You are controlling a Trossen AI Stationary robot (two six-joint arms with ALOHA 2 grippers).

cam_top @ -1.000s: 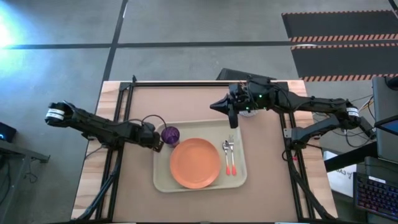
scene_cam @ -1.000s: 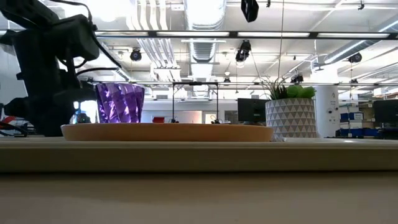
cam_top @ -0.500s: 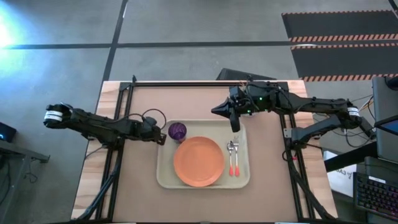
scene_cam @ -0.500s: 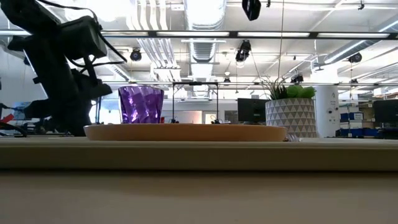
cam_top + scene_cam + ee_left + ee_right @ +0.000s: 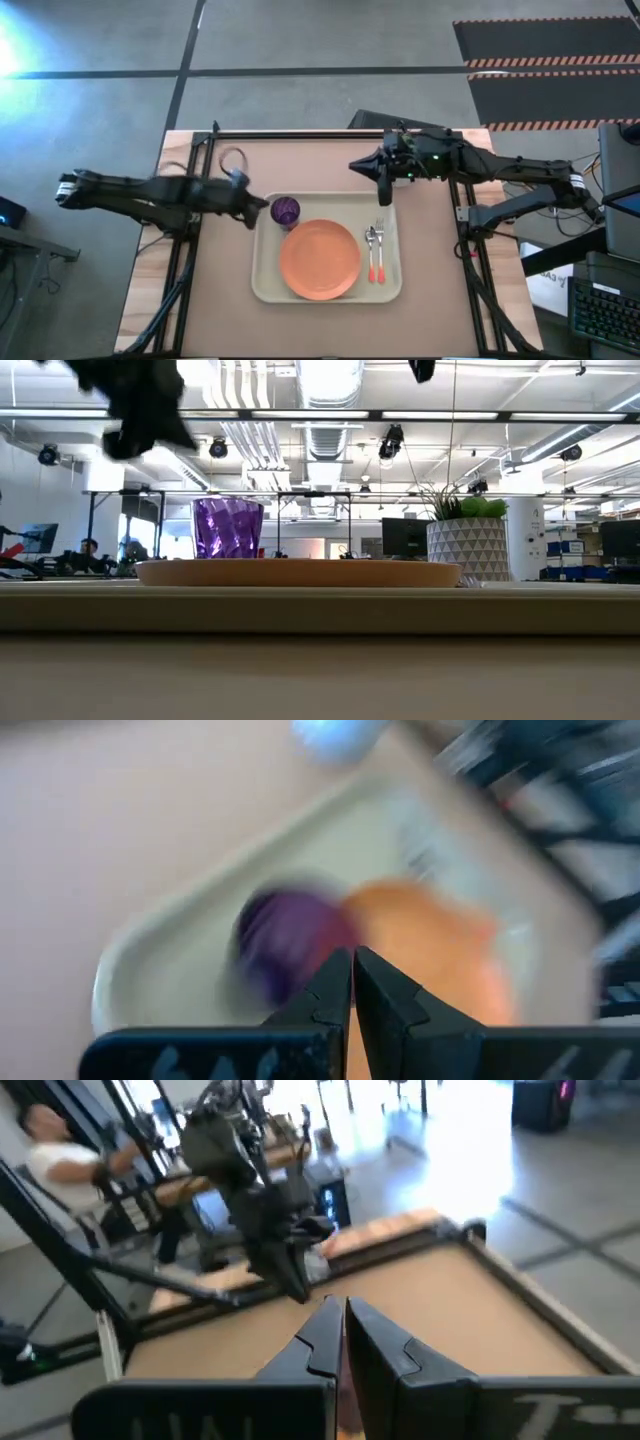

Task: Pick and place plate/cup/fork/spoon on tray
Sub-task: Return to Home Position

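Observation:
The cream tray (image 5: pixel 262 290) lies at the table's middle. On it the orange plate (image 5: pixel 320 260) lies flat, and the purple cup (image 5: pixel 286 211) stands upright on its base at the far left corner. The spoon (image 5: pixel 370 240) and fork (image 5: pixel 379 240) lie side by side to the plate's right. My left gripper (image 5: pixel 262 204) is shut and empty, raised just left of the cup; its wrist view looks down on the cup (image 5: pixel 285 935) and plate (image 5: pixel 430 950). My right gripper (image 5: pixel 384 193) is shut and empty above the tray's far right edge.
A white pot with a green plant (image 5: pixel 468 548) shows behind the plate in the low view. A black frame (image 5: pixel 300 133) runs along the table's far edge and sides. A person (image 5: pixel 50 1140) is in the room beyond the table.
My left gripper has risen from beside the cup and moved a little toward the table's far edge. The tray with the cup, plate and cutlery first slid slightly toward the table's right, then stayed. My right gripper has shifted slightly toward the right.

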